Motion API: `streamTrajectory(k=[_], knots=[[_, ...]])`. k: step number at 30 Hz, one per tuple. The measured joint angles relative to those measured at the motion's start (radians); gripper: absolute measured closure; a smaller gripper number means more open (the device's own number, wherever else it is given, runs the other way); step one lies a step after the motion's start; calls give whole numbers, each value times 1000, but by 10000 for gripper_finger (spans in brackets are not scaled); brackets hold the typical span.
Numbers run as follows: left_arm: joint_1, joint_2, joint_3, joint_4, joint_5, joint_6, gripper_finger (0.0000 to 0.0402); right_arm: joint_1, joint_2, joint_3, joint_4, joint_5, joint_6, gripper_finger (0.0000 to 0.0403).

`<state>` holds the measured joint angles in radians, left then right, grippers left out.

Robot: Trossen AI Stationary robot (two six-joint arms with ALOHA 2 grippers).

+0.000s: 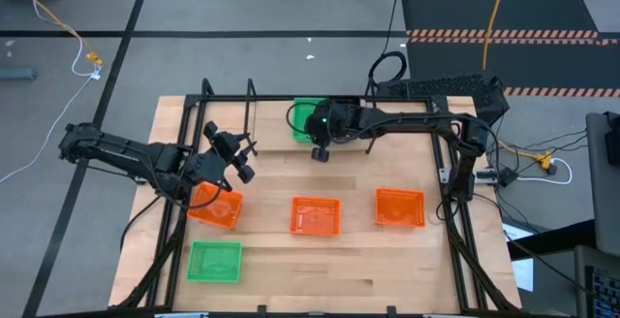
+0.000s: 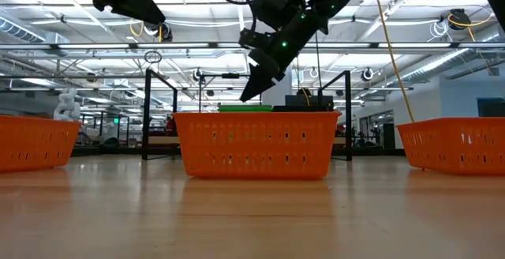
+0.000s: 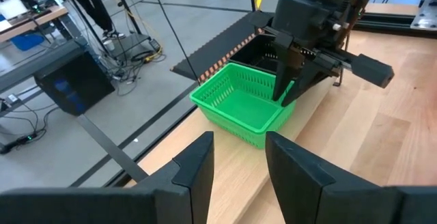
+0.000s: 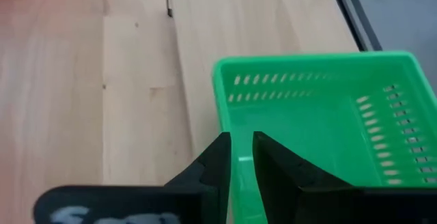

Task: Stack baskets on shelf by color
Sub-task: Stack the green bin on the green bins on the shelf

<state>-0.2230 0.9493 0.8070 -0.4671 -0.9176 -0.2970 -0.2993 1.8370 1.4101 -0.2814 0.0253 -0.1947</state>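
A green basket [image 1: 304,114] sits on the shelf [image 1: 271,122] at the table's far edge; it also shows as the green basket [image 4: 321,121] and the green basket [image 3: 239,104]. My right gripper [image 4: 242,157] reaches it from the right, fingers nearly together. My left gripper [image 3: 237,162] hangs open and empty over the table's left part, left gripper [image 1: 240,163], facing the shelf. Three orange baskets [image 1: 215,206] [image 1: 316,215] [image 1: 399,206] and a second green basket [image 1: 214,261] rest flat on the tabletop. A dark basket-like shape [image 3: 263,57] stands to the right of the shelf's green basket. My right gripper is slightly open at the green basket's side wall [image 4: 222,115] close to a corner, at the rim, one finger [image 3: 278,91] inside the basket and one outside. The fingers come from above, slanting down. The basket's bottom rests on the shelf.
Black frame rails [image 1: 455,177] run along the table's left and right sides. The shelf's black hoop uprights [image 2: 147,113] [image 2: 348,113] stand at the far edge. Bare wood lies between the shelf and the row of orange baskets [image 1: 320,173]. Cables lie on the floor beyond.
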Motion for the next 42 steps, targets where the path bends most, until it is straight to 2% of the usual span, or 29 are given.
streamTrajectory(k=[6, 15, 19, 22, 26, 29, 34, 38, 42], knots=[[0, 0, 0, -1, 0, 0, 266, 5, -18, -2, 4, 3, 0, 348], [-2, 0, 0, -23, 0, 0, 266, 124, -197, -2, -38, 0, 42, 348], [-2, -1, 0, -35, 0, -1, 266, 229, -227, -41, 77, -31, 58, 348], [-8, -29, 0, -86, 1, -64, 266, 320, -209, -91, 227, -31, 42, 347], [-43, -91, 1, -187, 4, -208, 266, 400, -111, -86, 384, 21, -35, 326], [-81, -135, 1, -276, 3, -316, 266, 418, 6, -5, 431, -6, -56, 295], [-127, -139, -5, -391, -3, -444, 266, 440, 242, 224, 400, -120, -177, 239], [-141, -127, -34, -428, -4, -523, 266, 479, 407, 433, 323, -129, -295, 209], [-144, -126, -51, -436, -6, -572, 266, 512, 534, 608, 287, -136, -363, 203]])
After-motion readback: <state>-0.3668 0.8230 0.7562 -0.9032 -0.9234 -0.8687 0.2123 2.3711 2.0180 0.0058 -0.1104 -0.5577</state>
